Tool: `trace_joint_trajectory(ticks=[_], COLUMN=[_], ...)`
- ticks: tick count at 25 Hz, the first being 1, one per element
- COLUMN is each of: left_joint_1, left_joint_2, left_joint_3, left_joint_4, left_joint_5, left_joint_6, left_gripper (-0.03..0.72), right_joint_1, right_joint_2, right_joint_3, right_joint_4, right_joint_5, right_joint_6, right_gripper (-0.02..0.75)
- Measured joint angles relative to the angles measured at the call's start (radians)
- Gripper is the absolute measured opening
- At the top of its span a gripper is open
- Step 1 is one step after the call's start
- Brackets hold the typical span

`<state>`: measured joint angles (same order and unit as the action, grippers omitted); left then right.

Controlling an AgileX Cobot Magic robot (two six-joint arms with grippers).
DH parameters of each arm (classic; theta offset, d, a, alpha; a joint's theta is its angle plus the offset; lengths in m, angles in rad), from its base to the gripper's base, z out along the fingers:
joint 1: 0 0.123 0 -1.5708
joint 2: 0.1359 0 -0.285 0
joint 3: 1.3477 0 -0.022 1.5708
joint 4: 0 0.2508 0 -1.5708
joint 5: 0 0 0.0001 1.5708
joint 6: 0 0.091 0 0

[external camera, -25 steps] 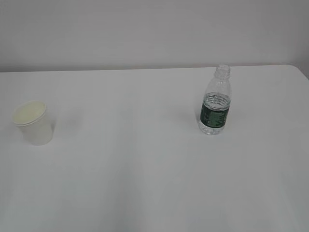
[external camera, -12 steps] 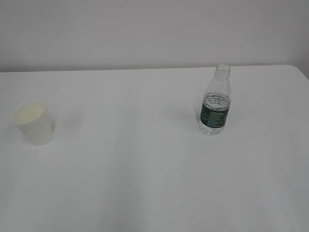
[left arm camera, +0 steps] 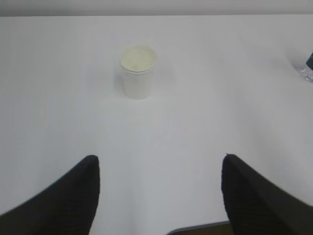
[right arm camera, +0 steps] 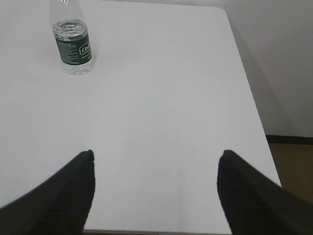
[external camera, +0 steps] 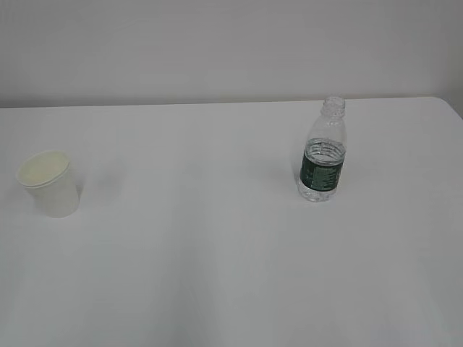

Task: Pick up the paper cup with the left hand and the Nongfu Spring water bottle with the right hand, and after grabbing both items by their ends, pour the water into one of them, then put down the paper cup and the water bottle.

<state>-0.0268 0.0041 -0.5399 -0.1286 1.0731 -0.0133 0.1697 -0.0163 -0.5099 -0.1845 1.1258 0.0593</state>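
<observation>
Filling your exterior view is the white table (external camera: 217, 275). Your left hand (left arm camera: 159, 193) and right hand (right arm camera: 155, 188) are hanging spread wide, gripping nothing. The Nongfu Spring water bottle (external camera: 323, 152) is standing centre right, the paper cup (external camera: 49, 183) sitting upright at far left.

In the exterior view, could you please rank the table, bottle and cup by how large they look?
1. Table, by far the largest.
2. Bottle, taller than the cup.
3. Cup, smallest; it stands about as near the camera, so the ranking seems fair.
</observation>
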Motion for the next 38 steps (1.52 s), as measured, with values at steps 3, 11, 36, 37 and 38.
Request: trace_joint_trajectory(ticks=[3, 11, 36, 37, 38], left_joint_1=[0.000, 0.000, 0.000, 0.000, 0.000], left_joint_2=[0.004, 0.080, 0.218, 0.228, 0.235], left_joint_3=[-0.002, -0.002, -0.002, -0.002, -0.002], left_joint_4=[-0.007, -0.024, -0.024, -0.024, -0.024], left_joint_5=[-0.005, -0.042, -0.259, -0.271, -0.284], left_joint_6=[0.000, 0.000, 0.034, 0.038, 0.040], left_gripper=[0.555, 0.556, 0.556, 0.556, 0.556], right_joint_1=[0.000, -0.002, -0.002, -0.002, -0.002], right_joint_2=[0.000, 0.039, 0.234, 0.244, 0.253], right_joint_3=[-0.004, -0.039, -0.040, -0.040, -0.040], right_joint_4=[0.000, 0.000, 0.028, 0.028, 0.028], right_joint_5=[-0.001, -0.027, -0.274, -0.287, -0.297], right_joint_6=[0.000, -0.020, -0.022, -0.022, -0.022], right_gripper=[0.592, 0.593, 0.593, 0.592, 0.592])
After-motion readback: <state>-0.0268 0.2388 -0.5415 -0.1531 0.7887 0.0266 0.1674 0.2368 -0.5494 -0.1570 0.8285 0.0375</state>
